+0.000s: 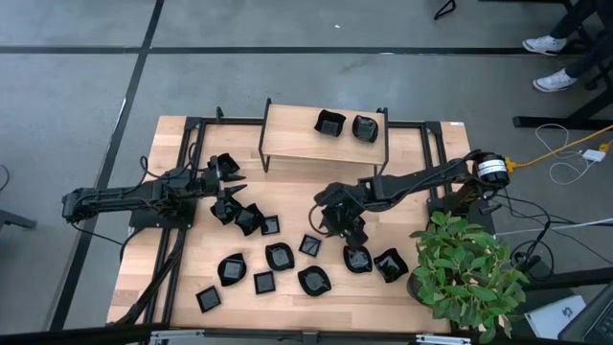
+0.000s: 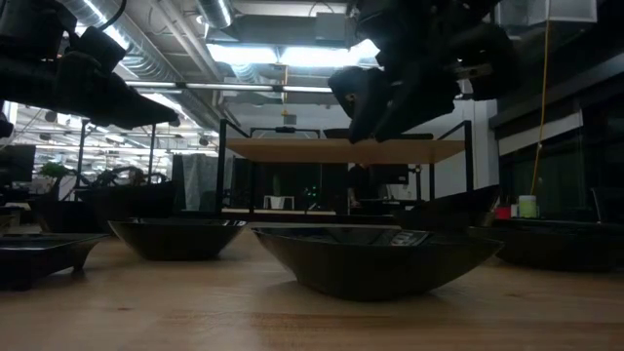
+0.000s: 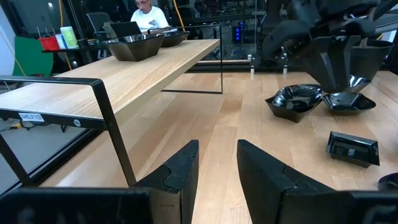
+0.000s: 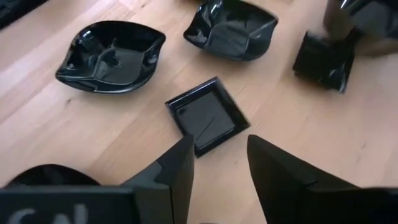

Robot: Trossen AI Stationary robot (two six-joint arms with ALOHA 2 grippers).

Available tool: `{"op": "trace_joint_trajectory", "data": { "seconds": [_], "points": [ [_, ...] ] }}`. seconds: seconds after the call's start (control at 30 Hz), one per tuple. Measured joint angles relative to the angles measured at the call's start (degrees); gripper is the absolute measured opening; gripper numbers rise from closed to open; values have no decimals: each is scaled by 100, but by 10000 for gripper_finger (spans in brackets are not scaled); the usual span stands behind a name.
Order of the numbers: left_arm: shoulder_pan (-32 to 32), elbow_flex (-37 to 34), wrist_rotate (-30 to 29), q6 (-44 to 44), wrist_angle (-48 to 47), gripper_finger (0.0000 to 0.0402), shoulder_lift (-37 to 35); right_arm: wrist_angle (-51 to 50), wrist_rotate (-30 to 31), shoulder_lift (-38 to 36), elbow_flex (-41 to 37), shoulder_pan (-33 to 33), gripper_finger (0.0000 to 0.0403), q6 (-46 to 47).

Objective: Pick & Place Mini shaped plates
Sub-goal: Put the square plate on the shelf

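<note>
From above, the wooden table (image 1: pixel 192 278) carries a low wooden shelf (image 1: pixel 297 144) at its far edge, and two small black plates (image 1: pixel 330 123) sit side by side on the shelf top. On the table itself about eleven more plates can be counted, though those packed under the left arm are hard to separate. The right gripper (image 1: pixel 337 222) hangs over the middle of the table; one small square plate (image 1: pixel 310 245) lies just beside it on the near side, and two rounder plates (image 1: pixel 358 258) lie a little farther toward the potted plant (image 1: pixel 467 273). The left gripper (image 1: pixel 228 172) sits above a tight cluster of about three plates (image 1: pixel 247 218). Five plates form a loose row along the near side.

At table height, at least six dark dishes show, among them one broad bowl-like plate (image 2: pixel 375 255) close to the lens, one behind it to the left, and one at each edge. Both arms hang overhead as dark shapes.

In the left wrist view, the left gripper (image 3: pixel 217 163) has its two fingers parted with only bare wood between them; it holds nothing. Ahead of it lie three plates beneath the other arm, and two plates rest on the shelf.

In the right wrist view, the right gripper (image 4: pixel 221 160) stands open and empty, fingers spread directly over one flat square plate (image 4: pixel 205 116). Three more plates lie beyond it.
</note>
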Motion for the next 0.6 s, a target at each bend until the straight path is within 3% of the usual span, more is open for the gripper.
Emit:
{"op": "trace_joint_trajectory", "data": {
  "seconds": [0.4,0.6],
  "points": [
    [-1,-2,0,0,0,104,0,147,152,3,0,49,135,-717],
    [-1,0,0,0,0,104,0,448,150,402,7,173,135,-822]
  ]
}}
